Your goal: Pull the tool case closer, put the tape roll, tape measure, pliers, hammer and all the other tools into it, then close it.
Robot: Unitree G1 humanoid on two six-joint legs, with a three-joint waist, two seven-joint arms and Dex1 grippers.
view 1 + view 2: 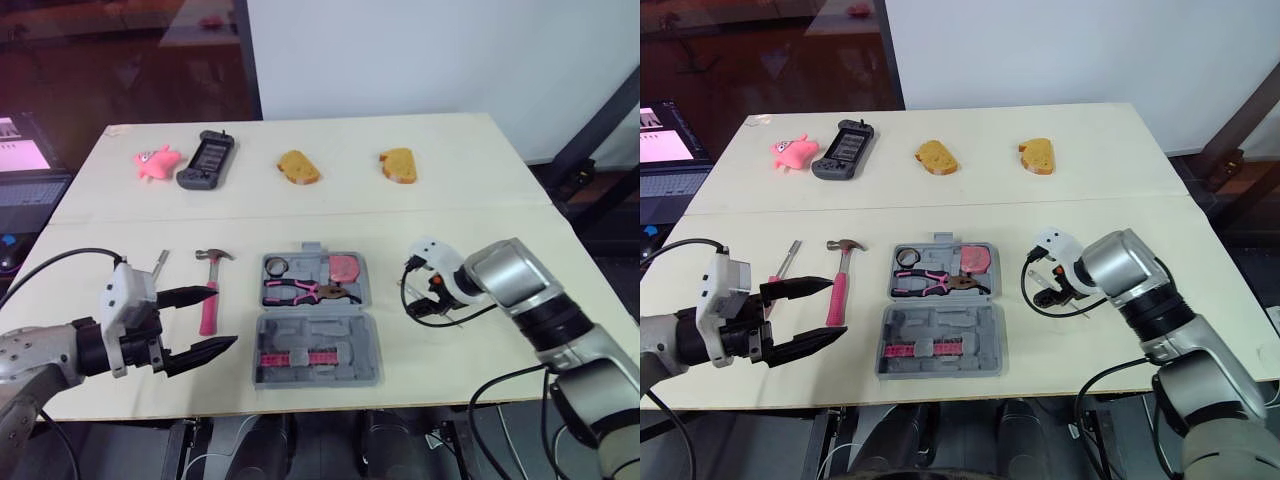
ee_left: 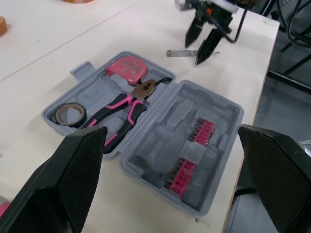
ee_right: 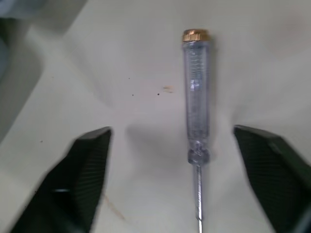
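**Q:** Entry one, the tool case?
**A:** One grey tool case (image 1: 318,322), open and lying flat on the table (image 1: 470,170), both halves facing up.

**Q:** Contents?
**A:** In the half farther from the robot: one tape roll (image 1: 277,266), one pair of pliers (image 1: 300,292) with pink-and-black handles, and one pink tape measure (image 1: 345,267). In the nearer half: one pink bit strip (image 1: 295,357).

**Q:** Loose tools?
**A:** One hammer (image 1: 210,290) with a pink handle, just beside the case on the robot's left. One slim tool (image 1: 160,262) lies further out on that side, too small to name. One clear-handled screwdriver (image 3: 197,97) with a gold cap lies on bare table on the case's right side.

**Q:** Grippers?
**A:** The left gripper (image 1: 225,316) is on the case's left, next to the hammer handle. Its jaws are spread wide, hold nothing and point toward the case. The right gripper (image 3: 171,132) is over the table on the case's right. Its jaws are also wide and empty. The clear screwdriver lies between the fingers, touching neither.

**Q:** Other stock?
**A:** Well beyond the case, along the far side of the table: one pink toy (image 1: 157,161), one dark handheld device (image 1: 207,160) and two bread-like pieces (image 1: 298,167).
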